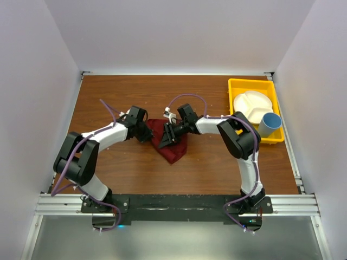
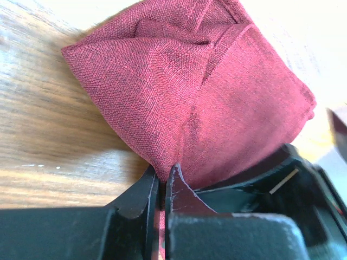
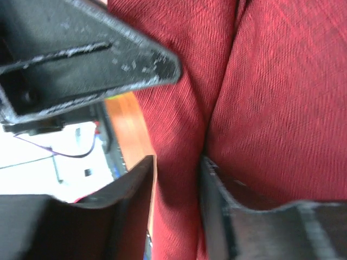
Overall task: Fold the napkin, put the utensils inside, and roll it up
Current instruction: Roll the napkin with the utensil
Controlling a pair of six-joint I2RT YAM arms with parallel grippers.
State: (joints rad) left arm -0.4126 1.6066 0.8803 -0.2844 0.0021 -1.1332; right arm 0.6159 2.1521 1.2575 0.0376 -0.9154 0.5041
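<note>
The dark red napkin (image 1: 172, 146) lies bunched at the middle of the wooden table. My left gripper (image 1: 147, 133) sits at its left edge. In the left wrist view the jaws (image 2: 162, 174) are pressed together on a pinched corner of the napkin (image 2: 206, 92). My right gripper (image 1: 166, 135) is over the napkin from the right. In the right wrist view (image 3: 176, 181) a thick fold of napkin (image 3: 282, 81) fills the narrow gap between its fingers. The utensils are not visible in any view.
A yellow tray (image 1: 238, 86) stands at the back right, holding a white divided plate (image 1: 252, 105) and a blue cup (image 1: 269, 123) standing upright. White walls enclose the table on three sides. The two grippers are very close together; the left one's finger (image 3: 108, 54) shows in the right wrist view.
</note>
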